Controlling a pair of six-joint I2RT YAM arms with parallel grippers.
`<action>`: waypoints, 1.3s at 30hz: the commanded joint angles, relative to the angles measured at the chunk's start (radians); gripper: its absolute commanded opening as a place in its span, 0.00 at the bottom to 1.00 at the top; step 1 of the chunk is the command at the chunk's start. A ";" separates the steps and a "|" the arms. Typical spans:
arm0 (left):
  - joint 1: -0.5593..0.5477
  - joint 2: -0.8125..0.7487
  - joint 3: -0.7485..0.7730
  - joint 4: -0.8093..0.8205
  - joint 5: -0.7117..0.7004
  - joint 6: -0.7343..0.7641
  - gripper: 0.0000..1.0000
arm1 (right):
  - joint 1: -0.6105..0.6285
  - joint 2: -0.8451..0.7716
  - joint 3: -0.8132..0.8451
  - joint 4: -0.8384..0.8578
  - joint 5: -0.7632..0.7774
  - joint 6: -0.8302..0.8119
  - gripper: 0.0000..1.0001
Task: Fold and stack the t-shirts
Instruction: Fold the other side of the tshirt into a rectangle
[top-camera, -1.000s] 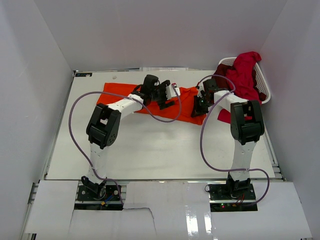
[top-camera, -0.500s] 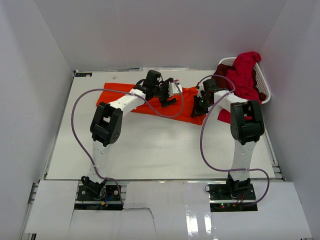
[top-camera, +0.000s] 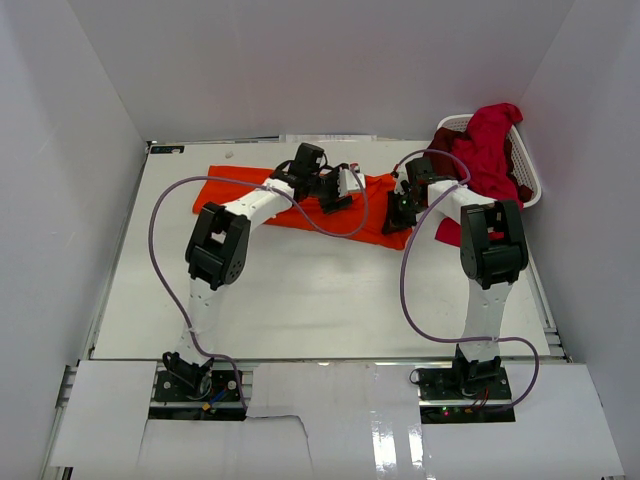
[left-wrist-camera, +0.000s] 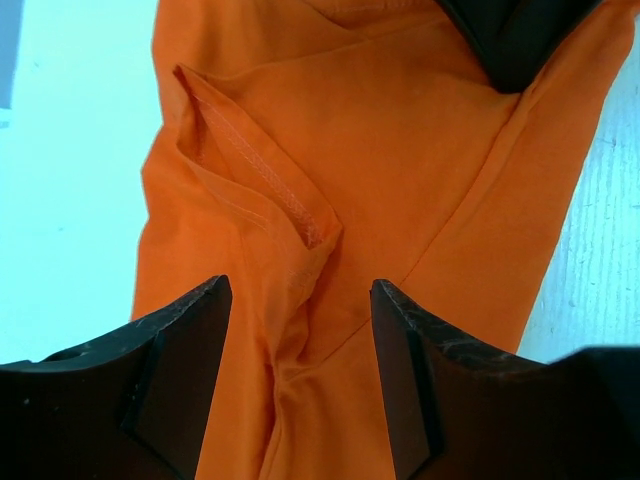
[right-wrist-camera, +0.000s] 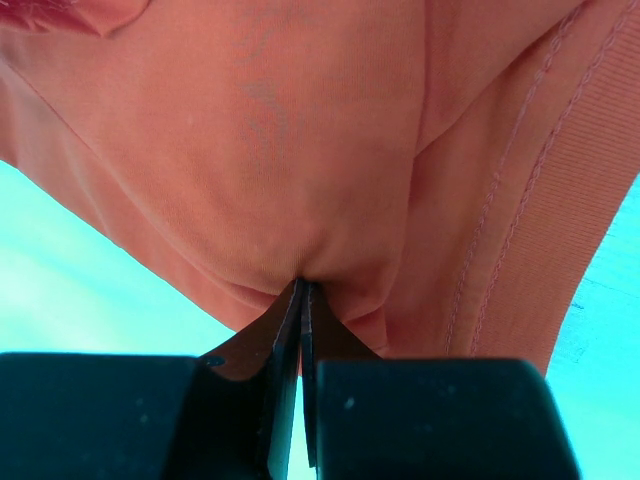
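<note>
The bright orange t-shirt (top-camera: 232, 187) lies crumpled in a long strip across the far half of the table. My left gripper (top-camera: 340, 188) hovers open just over its middle. In the left wrist view its fingers straddle a creased fold (left-wrist-camera: 300, 290) of the orange t-shirt (left-wrist-camera: 400, 150) beside a stitched sleeve hem (left-wrist-camera: 262, 168). My right gripper (top-camera: 398, 215) is shut on the shirt's right end. In the right wrist view it (right-wrist-camera: 302, 287) pinches a pucker of the orange cloth (right-wrist-camera: 300, 130). A crimson t-shirt (top-camera: 490, 145) drapes over the basket.
A white plastic laundry basket (top-camera: 531, 186) stands at the far right corner, with dark maroon cloth (top-camera: 446, 141) at its near-left rim. More red cloth (top-camera: 450, 232) lies on the table beside my right arm. White walls close in the table on three sides.
My left gripper has slid a little right and farther along the orange shirt, its jaws narrowing. More of the shirt's left end shows. My right gripper kept its pinch.
</note>
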 joint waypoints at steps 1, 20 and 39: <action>-0.008 0.014 0.033 -0.016 0.039 0.016 0.68 | 0.009 0.024 0.009 -0.007 0.005 -0.020 0.08; -0.021 0.089 0.096 0.011 0.022 -0.018 0.52 | 0.011 0.038 0.010 -0.004 -0.010 -0.020 0.09; -0.026 0.116 0.108 0.027 -0.006 -0.033 0.42 | 0.011 0.038 0.009 -0.002 -0.012 -0.023 0.09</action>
